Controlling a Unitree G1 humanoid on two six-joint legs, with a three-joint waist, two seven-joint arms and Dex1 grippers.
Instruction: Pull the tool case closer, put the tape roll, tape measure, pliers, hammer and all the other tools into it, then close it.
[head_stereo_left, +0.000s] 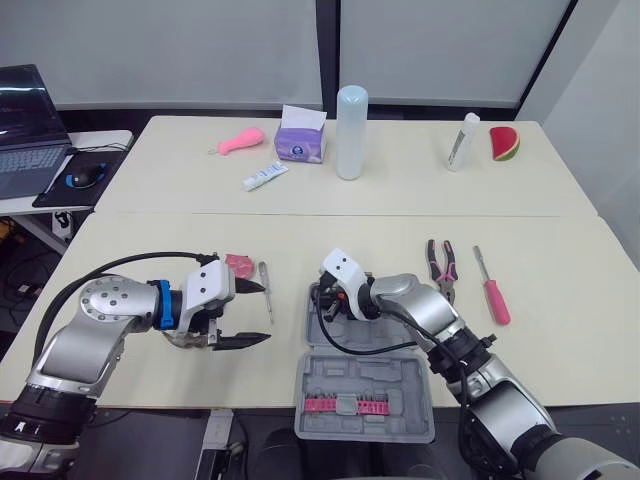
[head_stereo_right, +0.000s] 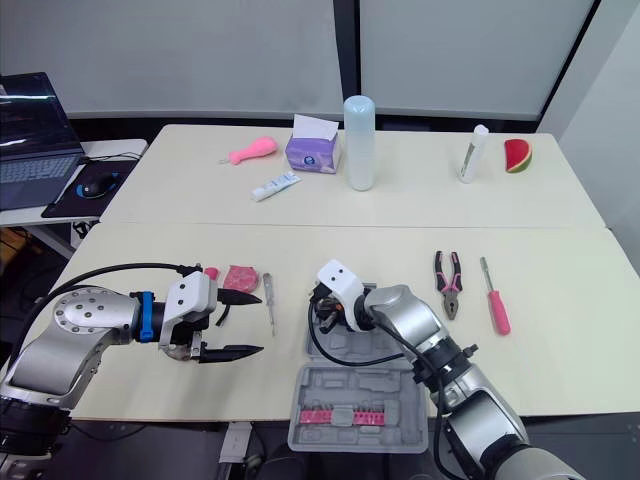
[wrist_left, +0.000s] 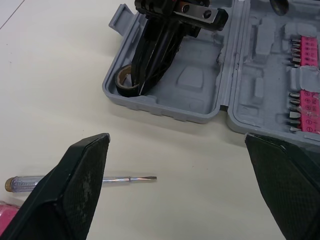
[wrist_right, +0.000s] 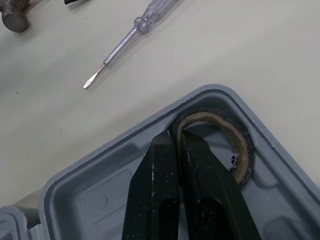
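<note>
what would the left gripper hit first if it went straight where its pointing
Probably the tool case wall by the tape roll, though the clear-handled screwdriver lies across that line first if the left gripper runs low; height is unclear.

I take this for an office-style test room, closer to a lab than a workshop. Two cream tables, a near one (head_stereo_left: 150, 250) and a far one (head_stereo_left: 420, 185), stand pushed together below pale window panels (head_stereo_left: 180, 50) in dark frames. On my left a side desk (head_stereo_left: 105, 138) carries an open laptop (head_stereo_left: 28, 130) and a mouse (head_stereo_left: 86, 178) on a dark pad (head_stereo_left: 55, 192). The far table holds a mix of props: a tissue box (head_stereo_left: 301, 140), a tall white bottle (head_stereo_left: 351, 132) and a toy watermelon slice (head_stereo_left: 504, 143). A grey tool case (head_stereo_left: 365, 400) and pliers (head_stereo_left: 441, 268) lie on the near table.
</note>
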